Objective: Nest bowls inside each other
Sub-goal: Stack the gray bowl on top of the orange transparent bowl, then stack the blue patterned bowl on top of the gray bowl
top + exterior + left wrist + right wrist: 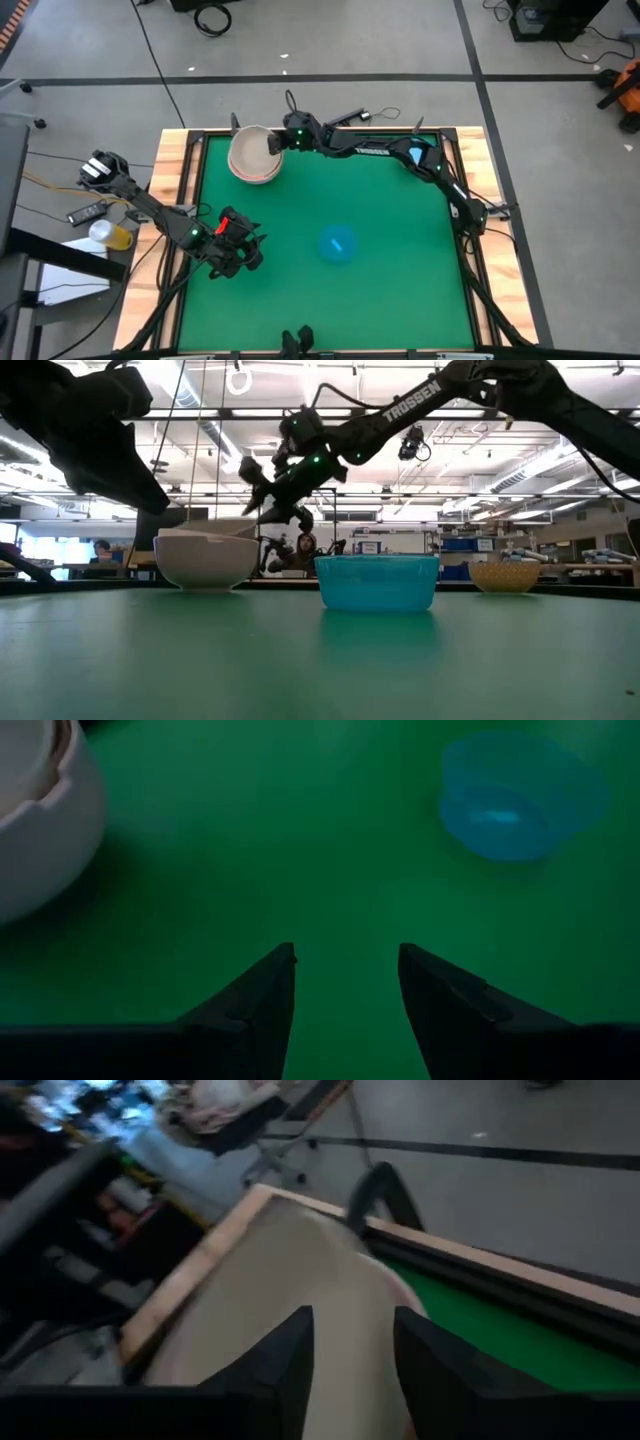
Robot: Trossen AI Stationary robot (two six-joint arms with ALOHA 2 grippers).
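Observation:
A stack of bowls stands near the table's far edge, left of centre: a white bowl (pixel 250 168) (pixel 205 563) with a beige bowl (pixel 252 148) (pixel 290 1300) lying inside it. One blue bowl (pixel 338 244) (pixel 377 582) (pixel 520 795) stands alone on its base on the green mat, mid-table. My right gripper (pixel 273 143) (pixel 352 1320) hangs open at the stack's right rim, its fingers slanting down over the beige bowl. My left gripper (pixel 247 250) (pixel 347 955) waits open above the mat near the left side, with nothing between its fingers. My right gripper's fingers stand apart over the beige bowl's rim (pixel 350 1270). I cannot tell whether they touch it, because the fingers themselves cover that spot.
A raised black frame (pixel 180 160) borders the green mat (pixel 380 190). Off the table's left side stand a yellow cup (pixel 113 236) and some cables. In the low view a tan bowl-shaped thing (pixel 505 575) shows far off at the right.

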